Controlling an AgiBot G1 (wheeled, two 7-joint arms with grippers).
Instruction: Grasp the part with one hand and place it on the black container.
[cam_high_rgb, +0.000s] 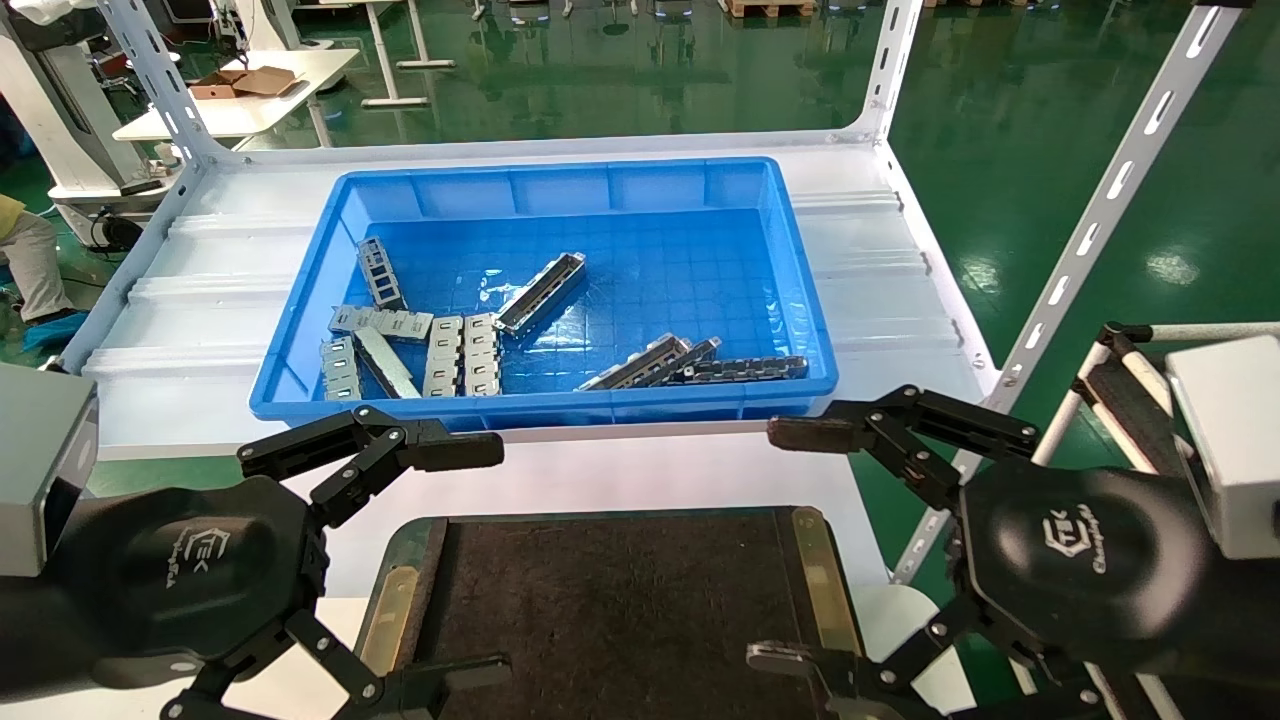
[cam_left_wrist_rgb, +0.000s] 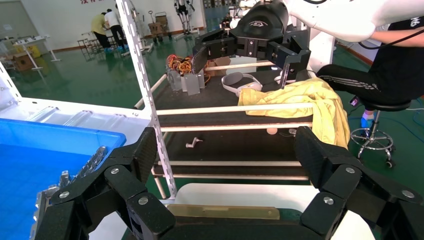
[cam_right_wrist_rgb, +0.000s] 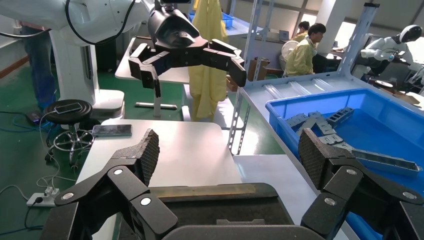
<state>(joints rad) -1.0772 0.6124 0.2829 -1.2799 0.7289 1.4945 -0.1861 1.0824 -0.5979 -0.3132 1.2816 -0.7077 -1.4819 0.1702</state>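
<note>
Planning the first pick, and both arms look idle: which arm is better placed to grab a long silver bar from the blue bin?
Probably the right. Both the left gripper and right gripper hang open over the black tray, but two long bars lie in the blue bin's near right corner, nearer the right gripper.

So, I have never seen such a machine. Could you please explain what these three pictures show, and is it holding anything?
It is a two-armed robot. The big picture looks down from its head; the other two come from cameras on its wrists. The left end effector and right end effector are open claws, both empty, hovering over the black container, a flat tray. Behind it a blue bin on a white shelf holds loose metal pieces. One long silver part lies near the bin's middle, untouched.
</note>
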